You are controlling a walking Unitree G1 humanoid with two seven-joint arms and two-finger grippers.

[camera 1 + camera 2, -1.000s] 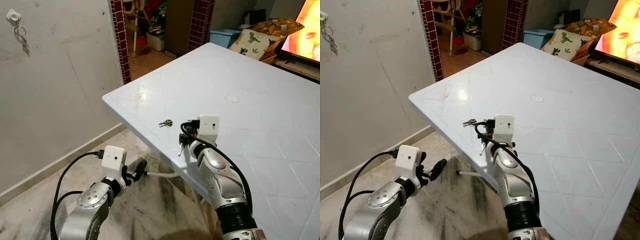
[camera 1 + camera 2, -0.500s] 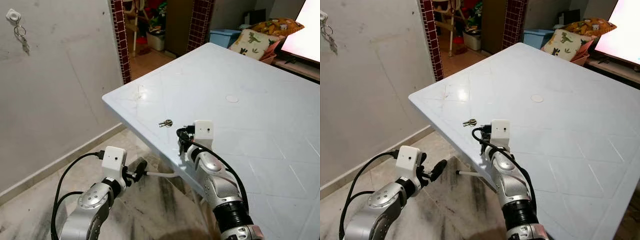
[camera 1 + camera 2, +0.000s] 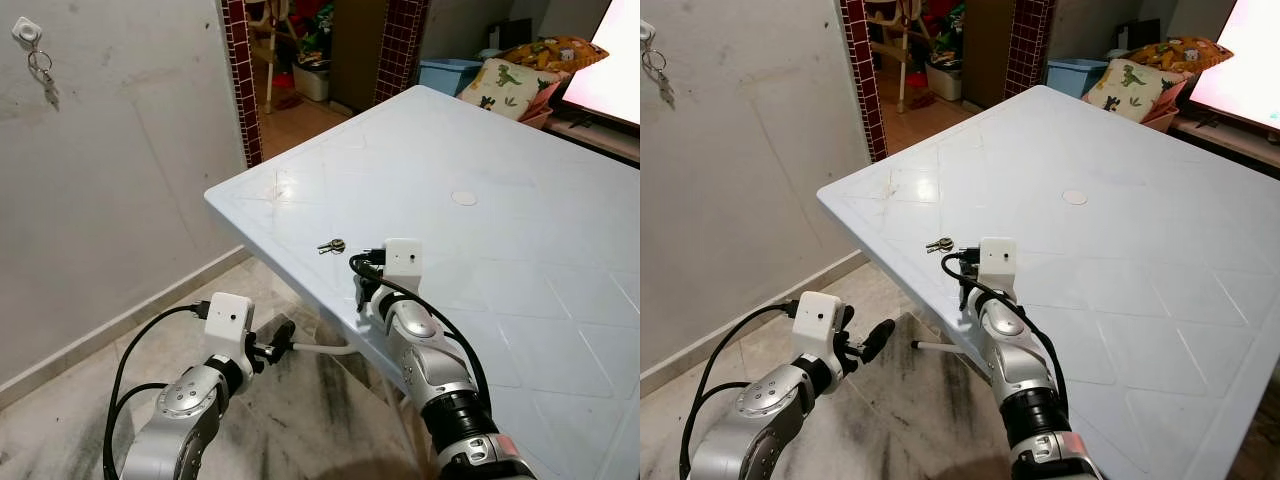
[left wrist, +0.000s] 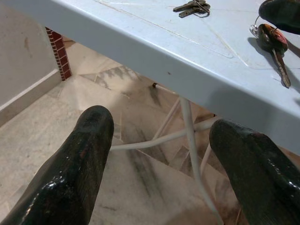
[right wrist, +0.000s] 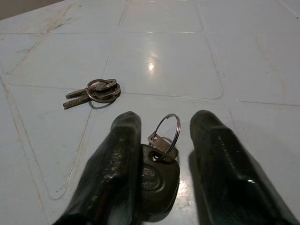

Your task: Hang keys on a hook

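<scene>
A black-headed key with a ring (image 5: 158, 161) lies flat on the white table (image 3: 480, 150) near its front edge, also visible as the key (image 4: 274, 44). My right gripper (image 5: 165, 117) rests open around it; one finger (image 5: 117, 159) touches the key, the other stands apart. A second small bunch of keys (image 3: 331, 245) lies just beyond. On the wall at far left a white hook (image 3: 28, 33) carries hanging keys (image 3: 46, 88). My left gripper (image 4: 161, 119) is open and low, beside the table's edge above the floor.
The table's white legs (image 4: 187, 122) stand under its edge over a marble floor. Brick pillars (image 3: 240, 80) frame a doorway behind the table's corner. A dinosaur cushion (image 3: 505, 85), a blue bin (image 3: 450, 72) and a lit screen (image 3: 615, 70) are at the far right.
My right gripper has come down onto the table. The key that hung from it a second ago now lies on the tabletop between spread fingers. The left arm has barely moved.
</scene>
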